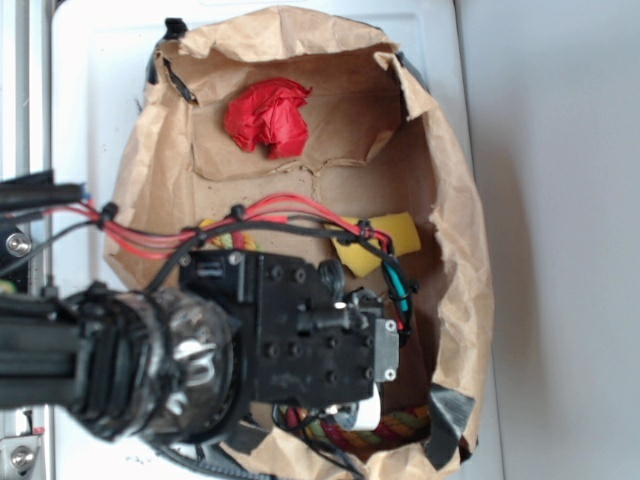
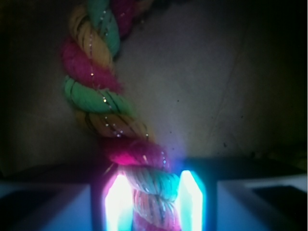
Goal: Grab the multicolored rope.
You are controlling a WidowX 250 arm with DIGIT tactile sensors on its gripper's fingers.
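The multicolored rope (image 2: pixel 98 91), twisted from pink-red, yellow and light-green strands, runs from the top of the wrist view down between my gripper's (image 2: pixel 154 199) two glowing pads. Both pads (image 2: pixel 118 202) press against its sides, so the gripper is shut on the rope. In the exterior view a stretch of the rope (image 1: pixel 390 430) shows at the bottom of the brown paper bag, just under the gripper (image 1: pixel 358 408), which the arm's black body mostly hides. Another short piece of rope (image 1: pixel 225 238) peeks out above the arm.
Everything lies inside an open brown paper bag (image 1: pixel 470 250) with raised crumpled walls. A wrinkled red paper ball (image 1: pixel 268 117) sits at its far end. A yellow foam wedge (image 1: pixel 388 238) lies beside the arm's cables. Black tape (image 1: pixel 450 415) holds a bag corner.
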